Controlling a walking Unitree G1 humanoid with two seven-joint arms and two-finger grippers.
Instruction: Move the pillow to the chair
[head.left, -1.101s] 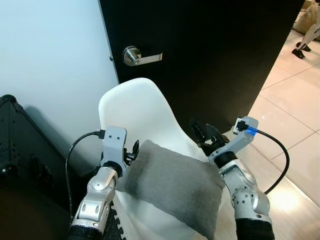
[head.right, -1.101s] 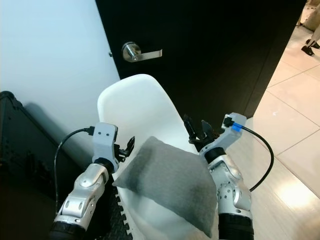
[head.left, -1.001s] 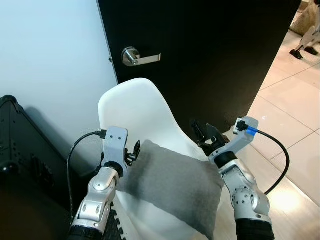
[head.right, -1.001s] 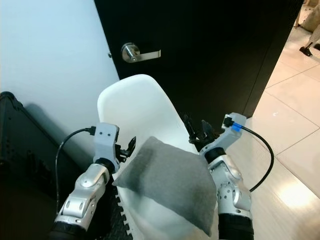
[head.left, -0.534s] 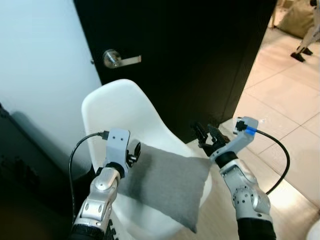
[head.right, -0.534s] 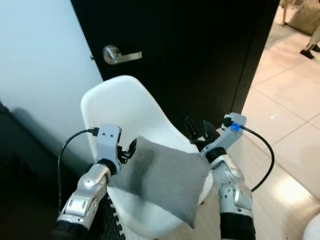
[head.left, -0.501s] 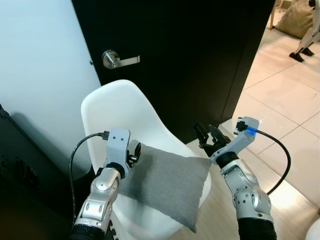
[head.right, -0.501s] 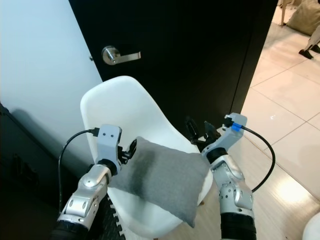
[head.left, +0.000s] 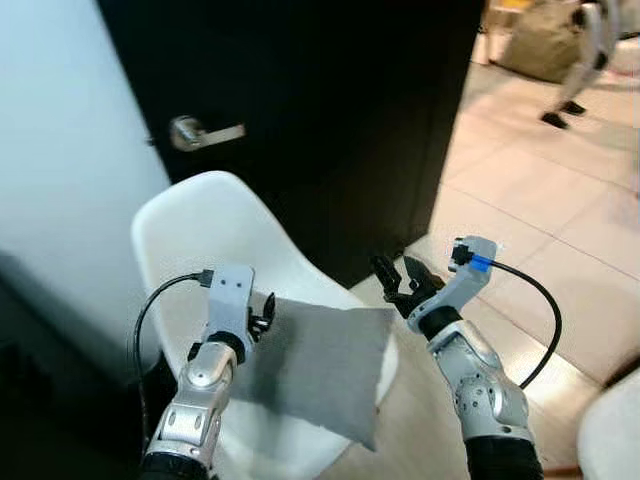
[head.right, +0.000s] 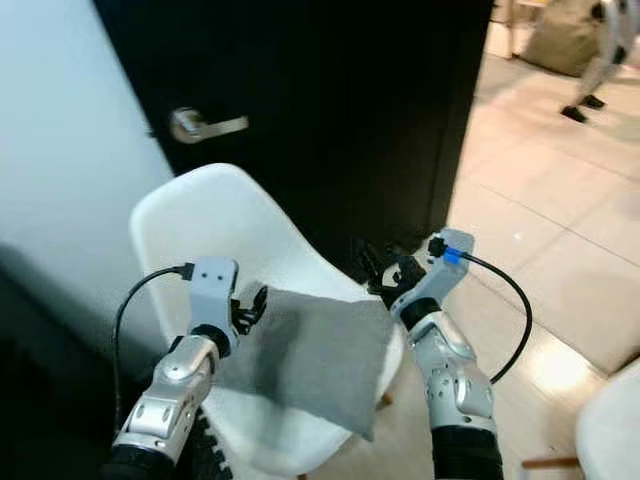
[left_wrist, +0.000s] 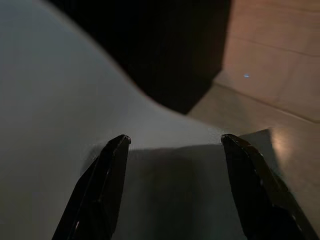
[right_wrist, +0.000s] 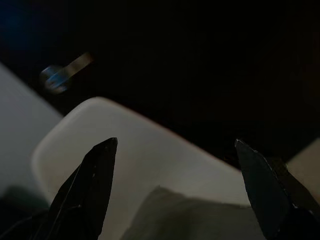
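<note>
Left eye view showed the pillow (head.left: 315, 365) on the chair (head.left: 190, 240), its near corner overhanging. Both the left gripper (head.left: 262, 312) and right gripper (head.left: 400, 285) were spread, gripping nothing; a brush could tip it off.

From head height the stereo pair looks forward and down over the white chair (head.left: 190, 240) toward the dark door (head.left: 320, 110) at twelve o'clock, while both wrist cameras peer close along their fingers, sharing that chair.
</note>
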